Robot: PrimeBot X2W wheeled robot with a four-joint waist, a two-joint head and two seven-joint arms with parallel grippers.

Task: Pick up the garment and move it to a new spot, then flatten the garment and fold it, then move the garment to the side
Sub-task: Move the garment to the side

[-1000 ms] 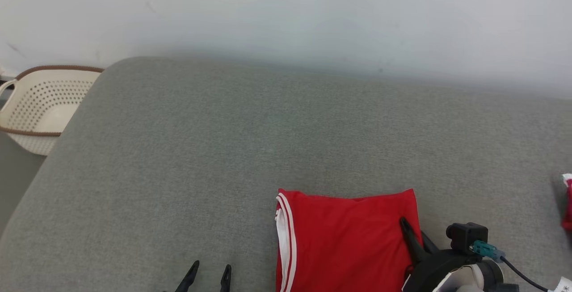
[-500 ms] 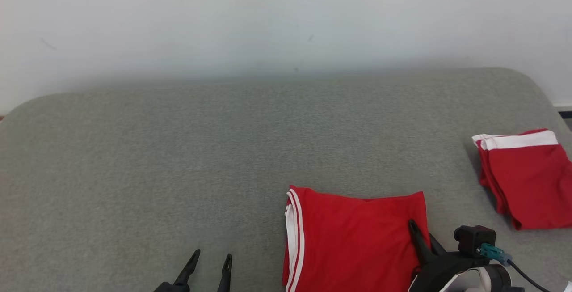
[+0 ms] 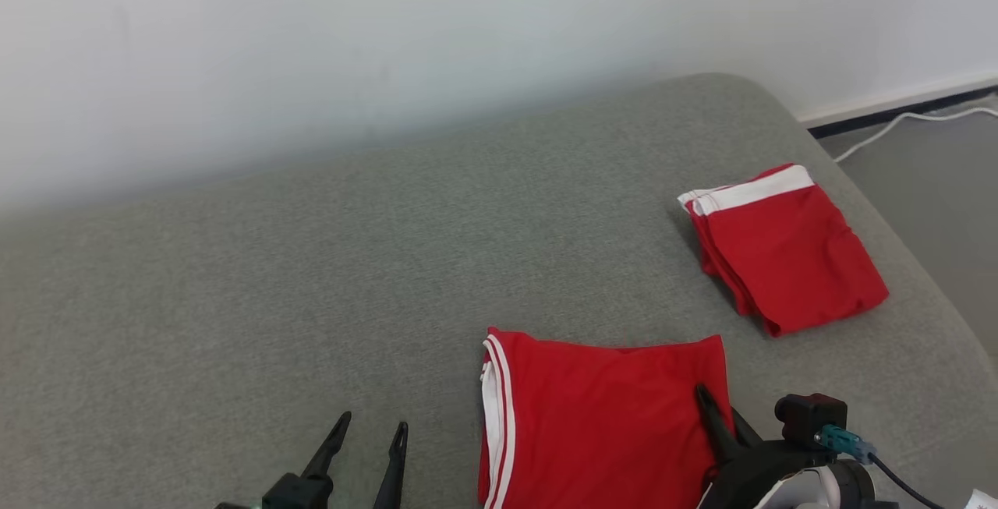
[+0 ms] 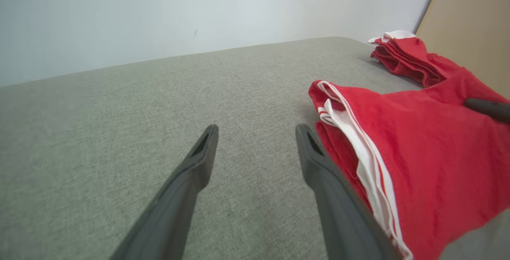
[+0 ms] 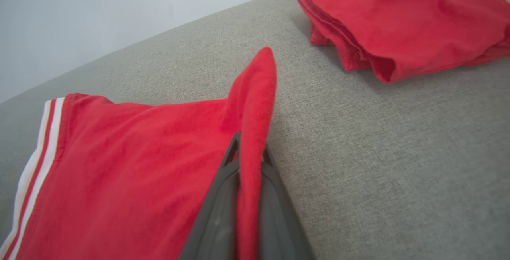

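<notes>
The garment (image 3: 600, 415) is red with white stripes along its left edge and lies folded on the grey cushion (image 3: 312, 275), near the front. My right gripper (image 3: 713, 404) is shut on the garment's right edge. In the right wrist view a red fold of the garment (image 5: 139, 152) stands pinched between the closed fingers of my right gripper (image 5: 249, 148). My left gripper (image 3: 373, 421) hovers open just left of the garment, holding nothing. In the left wrist view, my left gripper (image 4: 257, 130) has its right finger close beside the striped edge of the garment (image 4: 418, 144).
A second folded red garment (image 3: 787, 252) with a white band lies at the cushion's far right; this second garment (image 5: 398, 17) is just beyond my right gripper. The cushion's right edge drops to a floor with a white cable (image 3: 897, 123). A pale wall stands behind.
The head camera has swung to the right: the basket at the left has left the picture and the second red garment has come in. Both grippers hold their places by the garment.
</notes>
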